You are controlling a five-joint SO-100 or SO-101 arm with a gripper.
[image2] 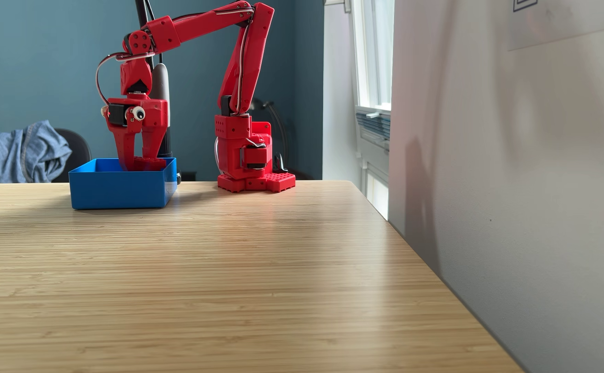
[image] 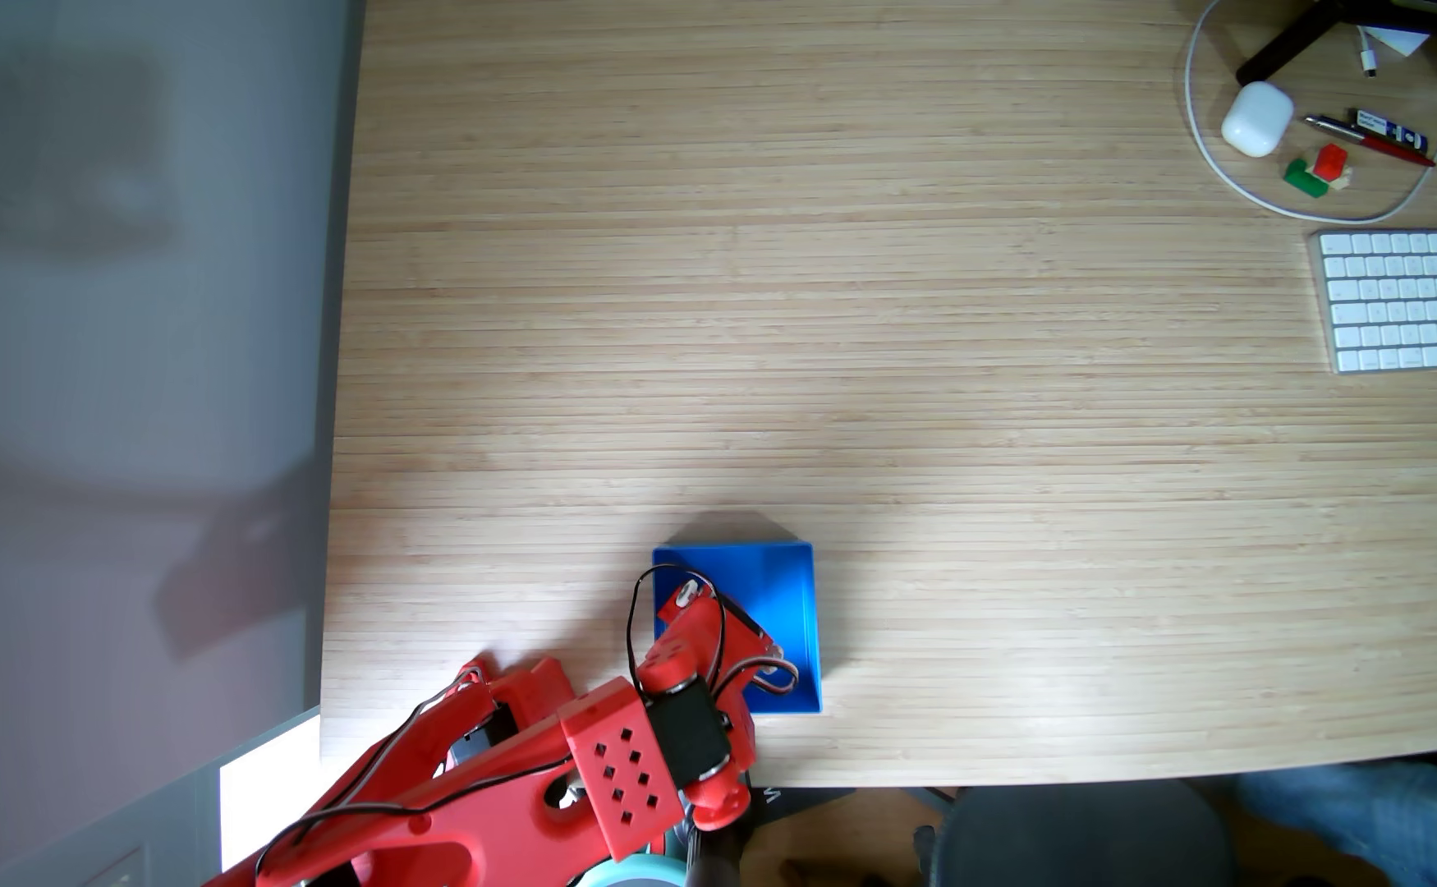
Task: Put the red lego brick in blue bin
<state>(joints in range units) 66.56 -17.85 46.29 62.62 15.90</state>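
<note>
Side-on fixed view, left to right: blue denim garment (image2: 17,152) draped over a chair behind the worktop (image2: 221,279). Next, the blue bin (image2: 119,193) stands near the worktop's far edge. The gripper (image2: 139,163) points straight down into it, tips below the rim. The fingers (image2: 123,147) are slightly spread at the top and narrow toward the tips, with the red lego brick (image2: 150,163) at their tips, inside the bin at rim level. They still pinch it. Judgement: placing step, near complete; the vertical approach keeps the brick within the walls. Right of the bin, the arm's base (image2: 248,161) sits on the worktop.

Top-down fixed view: the arm's wrist (image: 689,648) covers the left part of the blue bin (image: 792,614). Far right: white earbud case (image: 1257,119), pens (image: 1372,136), small red-green-white brick cluster (image: 1316,171), keyboard (image: 1419,298), all well apart from the bin.
</note>
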